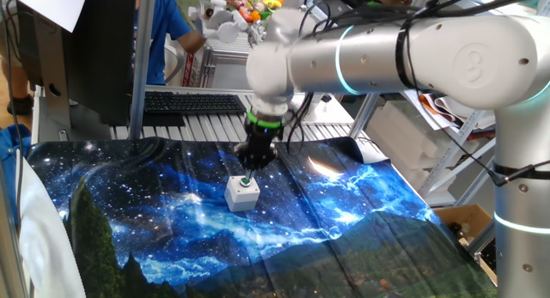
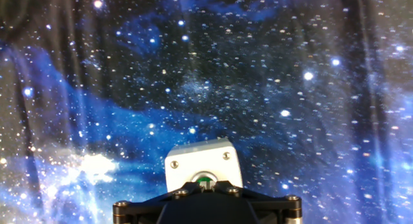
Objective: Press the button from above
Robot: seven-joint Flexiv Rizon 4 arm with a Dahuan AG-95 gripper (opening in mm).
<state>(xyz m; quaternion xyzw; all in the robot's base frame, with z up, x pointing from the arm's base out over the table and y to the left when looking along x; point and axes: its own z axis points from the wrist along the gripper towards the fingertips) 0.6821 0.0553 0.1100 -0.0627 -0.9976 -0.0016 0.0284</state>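
Green push-button in light-grey box, gripper directly above.

Item: the button point(image 1: 245, 183), small, round, green with a dark rim, set in the top face of a light-grey box point(image 1: 241, 195) with a screw at each top corner. Position: on the starry blue cloth point(image 1: 172, 221) covering the table, roughly mid-width and nearer the far edge than the near edge. In the hand view the button point(image 2: 205, 180) shows only partly, the dark gripper body covering its lower part. Tool: the gripper point(image 1: 249, 171) points straight down with its tip at or just over the button; contact cannot be told, nor whether the fingers are parted or closed. Surroundings: a black keyboard point(image 1: 193, 102) lies beyond the cloth's far edge.
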